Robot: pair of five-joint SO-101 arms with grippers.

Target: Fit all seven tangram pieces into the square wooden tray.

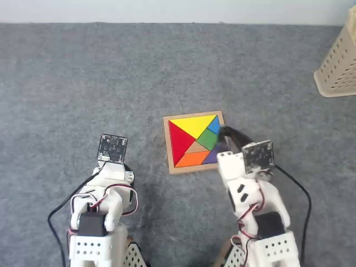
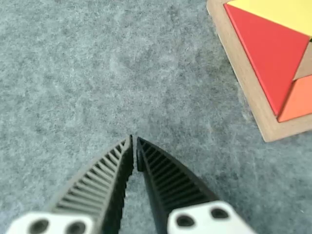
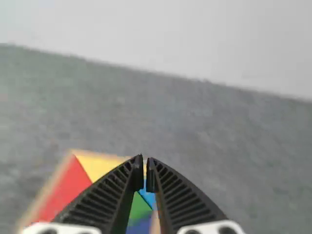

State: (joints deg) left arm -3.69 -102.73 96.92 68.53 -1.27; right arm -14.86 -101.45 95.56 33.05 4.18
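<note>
Closed tool [image 2: 134, 139] over carpet [image 2: 97, 73], tray [image 2: 246, 73] nearby.

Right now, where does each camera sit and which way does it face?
High view: fixed above the table, facing down; left arm and right arm at the lower edge, tray ahead of them.
Left wrist view: on the left arm, facing down at the table and the tray's corner; shut left gripper in front.
Right wrist view: on the right arm, facing across the tray toward the far wall; shut right gripper in front.
Shared: all three show the tray's red piece.
</note>
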